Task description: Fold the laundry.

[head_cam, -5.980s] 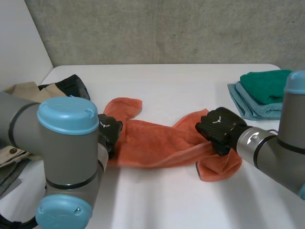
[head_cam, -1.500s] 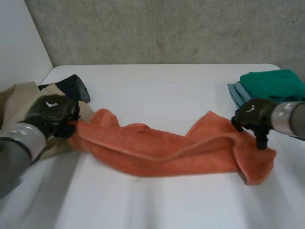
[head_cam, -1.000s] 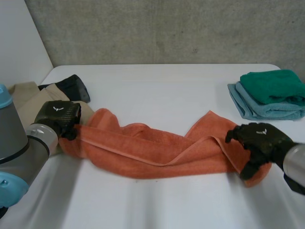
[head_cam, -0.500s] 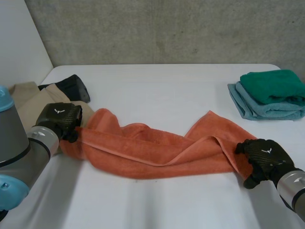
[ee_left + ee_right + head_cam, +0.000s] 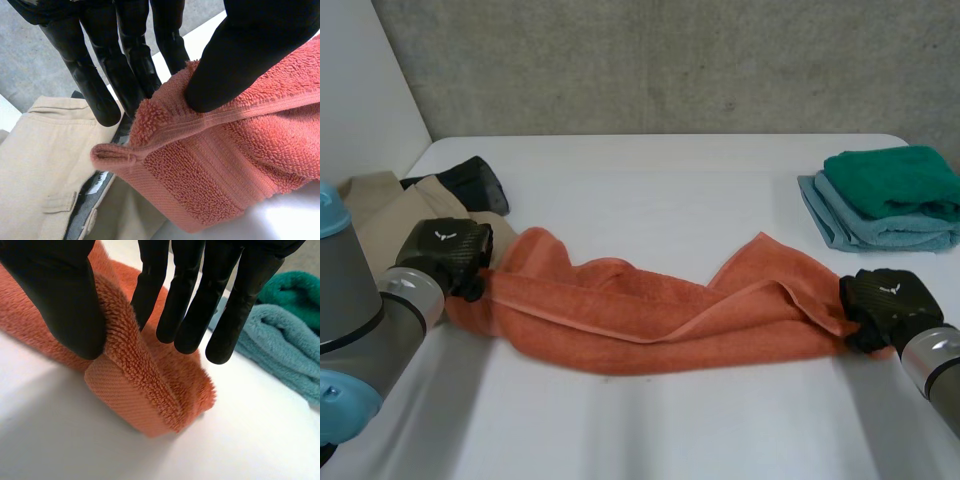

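An orange towel (image 5: 650, 315) lies bunched lengthwise across the table, stretched between my two hands. My left hand (image 5: 442, 250) is at its left end. In the left wrist view the thumb (image 5: 240, 55) presses the towel's hem (image 5: 215, 120) against the fingers, a pinch on the corner. My right hand (image 5: 885, 295) is at the towel's right end. In the right wrist view the thumb (image 5: 50, 290) and a finger (image 5: 150, 285) pinch a folded edge of the towel (image 5: 145, 390) just above the table.
A tan garment (image 5: 375, 205) and a dark one (image 5: 470, 180) lie at the table's left edge, beside my left hand. A folded green towel (image 5: 890, 172) sits on a light-blue one (image 5: 855, 228) at the back right, close behind my right hand.
My right hand has slid right to the towel's end and closed its fingers on it, drawing that end flatter. The left hand has kept its pinch in place.
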Robot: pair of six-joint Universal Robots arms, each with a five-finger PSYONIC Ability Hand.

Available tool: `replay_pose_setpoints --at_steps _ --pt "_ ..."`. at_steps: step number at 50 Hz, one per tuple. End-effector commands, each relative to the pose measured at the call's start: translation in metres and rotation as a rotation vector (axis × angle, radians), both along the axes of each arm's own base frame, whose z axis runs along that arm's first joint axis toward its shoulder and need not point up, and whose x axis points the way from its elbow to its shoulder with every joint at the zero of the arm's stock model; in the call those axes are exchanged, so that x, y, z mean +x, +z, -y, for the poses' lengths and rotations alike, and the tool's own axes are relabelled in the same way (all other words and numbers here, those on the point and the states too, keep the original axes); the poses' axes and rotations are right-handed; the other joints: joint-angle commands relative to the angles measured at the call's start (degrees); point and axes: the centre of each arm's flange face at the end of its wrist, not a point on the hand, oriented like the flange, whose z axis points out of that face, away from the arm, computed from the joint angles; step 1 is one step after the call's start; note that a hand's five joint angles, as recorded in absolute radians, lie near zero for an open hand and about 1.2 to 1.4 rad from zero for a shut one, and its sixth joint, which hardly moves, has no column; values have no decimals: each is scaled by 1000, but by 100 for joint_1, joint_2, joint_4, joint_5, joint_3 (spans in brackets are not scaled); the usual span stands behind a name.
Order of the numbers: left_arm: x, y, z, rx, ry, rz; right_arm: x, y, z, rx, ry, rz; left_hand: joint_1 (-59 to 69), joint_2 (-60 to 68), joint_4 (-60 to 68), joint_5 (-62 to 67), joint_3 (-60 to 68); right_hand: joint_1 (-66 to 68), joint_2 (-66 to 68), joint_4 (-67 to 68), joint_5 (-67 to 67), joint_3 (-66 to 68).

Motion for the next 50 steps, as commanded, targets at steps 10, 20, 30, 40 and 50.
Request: replay_pose_setpoints --at_steps 10,20,30,40,50 --pt "16 68 -22 -144 26 -23 -38 148 16 -113 49 -403 1654 1153 1110 1245 1194 2340 1266 1197 2964 1237" --pt "25 87 -56 -94 7 54 -40 197 8 -94 124 -437 1654 1153 1110 1245 1194 2340 1266 1197 2964 1237" --pt "30 113 -70 -207 12 43 -30 210 1 -144 197 -368 1654 1153 1110 1245 1194 2340 1266 1197 2964 1237" --pt "27 86 -60 -136 13 53 -15 122 -14 71 229 -33 1654 1153 1110 1245 1194 -2226 -3300 -3369 -1602 -3329" --pt "22 73 -40 -153 15 49 -5 51 -43 93 331 -11 1654 1153 1110 1245 1194 -2817 -3891 -3960 -2193 -3920"
